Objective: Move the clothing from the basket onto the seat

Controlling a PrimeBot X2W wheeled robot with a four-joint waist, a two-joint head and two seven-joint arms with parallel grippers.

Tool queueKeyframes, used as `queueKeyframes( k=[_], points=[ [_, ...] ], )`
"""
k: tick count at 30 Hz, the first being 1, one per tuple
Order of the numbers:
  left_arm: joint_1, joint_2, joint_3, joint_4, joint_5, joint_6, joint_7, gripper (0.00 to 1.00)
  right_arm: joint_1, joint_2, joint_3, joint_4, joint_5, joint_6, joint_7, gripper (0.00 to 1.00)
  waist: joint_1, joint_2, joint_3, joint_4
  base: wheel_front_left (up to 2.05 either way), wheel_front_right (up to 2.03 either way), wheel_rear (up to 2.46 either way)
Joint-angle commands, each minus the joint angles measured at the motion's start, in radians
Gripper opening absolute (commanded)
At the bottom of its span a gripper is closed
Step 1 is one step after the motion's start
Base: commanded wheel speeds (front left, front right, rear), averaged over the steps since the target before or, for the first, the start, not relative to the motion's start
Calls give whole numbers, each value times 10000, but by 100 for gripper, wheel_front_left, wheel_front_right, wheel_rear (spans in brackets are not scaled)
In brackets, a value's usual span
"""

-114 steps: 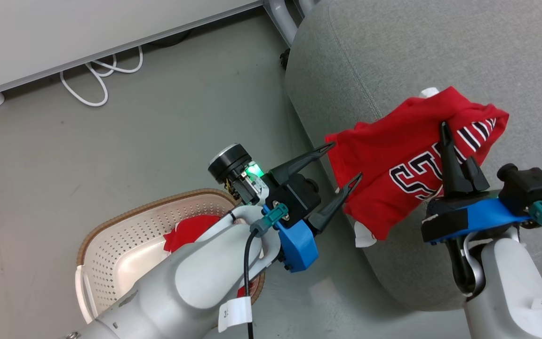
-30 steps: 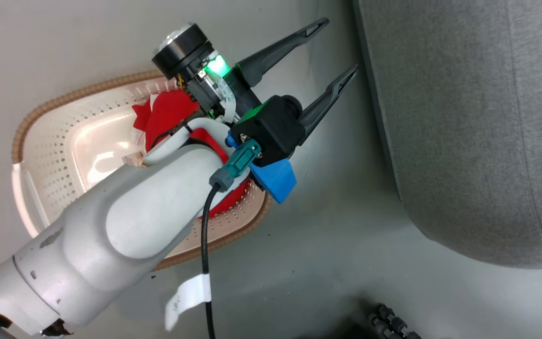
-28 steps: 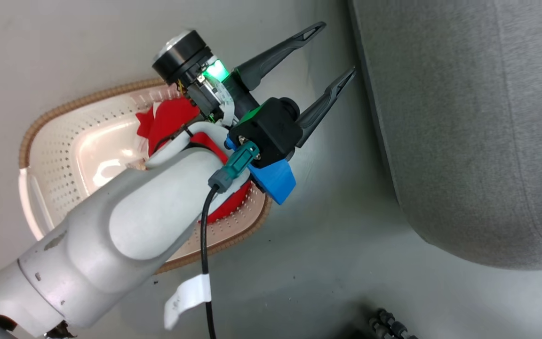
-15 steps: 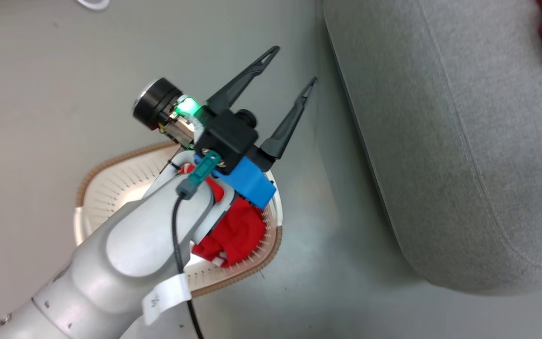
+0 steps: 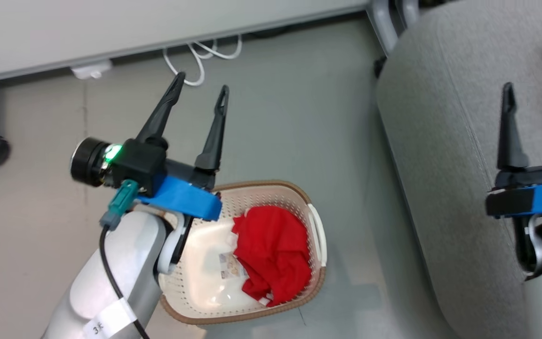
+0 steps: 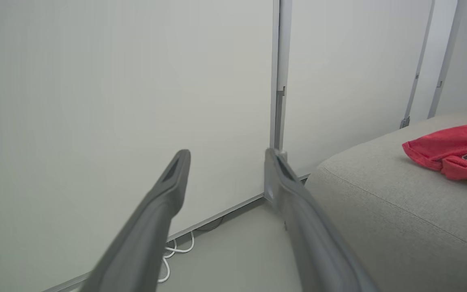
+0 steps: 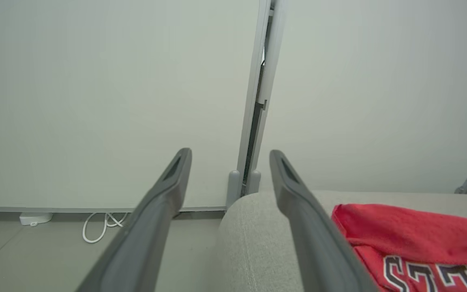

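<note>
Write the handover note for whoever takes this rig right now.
Left gripper: open, empty, raised beside the basket.
Right gripper: open, empty, over the seat.
Done: the jersey lies on the seat.
Left: the red piece lies crumpled in the basket on the floor; pick it up and put it on the seat.
</note>
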Motion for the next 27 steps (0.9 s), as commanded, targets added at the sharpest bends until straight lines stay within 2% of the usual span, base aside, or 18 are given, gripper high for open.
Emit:
queueKeyframes(
  k=[1, 6, 12, 19, 27],
  points=[
    [199, -30, 148, -33, 77, -25, -45, 100, 232, 25, 64, -26, 4, 1, -38, 100, 2, 0, -435, 426, 0, 0, 0],
    [1140, -262, 1341, -163, 494, -244, -46, 100, 448, 212, 768, 34, 133, 1, -38, 100, 2, 0, -1001, 775, 0, 0, 0],
    [2194, -632, 2472, -247, 988, -532, -46, 100, 913, 434, 1149, 28, 383, 1, -38, 100, 2, 0, -1564, 1121, 0, 0, 0],
    [3430, -1065, 3508, -373, 1528, -871, -46, 100, 1867, 686, 1039, -1, 578, 1, -38, 100, 2, 0, -2131, 1325, 0, 0, 0],
    [4476, -1447, 4203, -351, 1970, -1270, -47, 100, 2939, 910, 767, -61, 804, 1, -38, 100, 2, 0, -2604, 1393, 0, 0, 0]
  ],
)
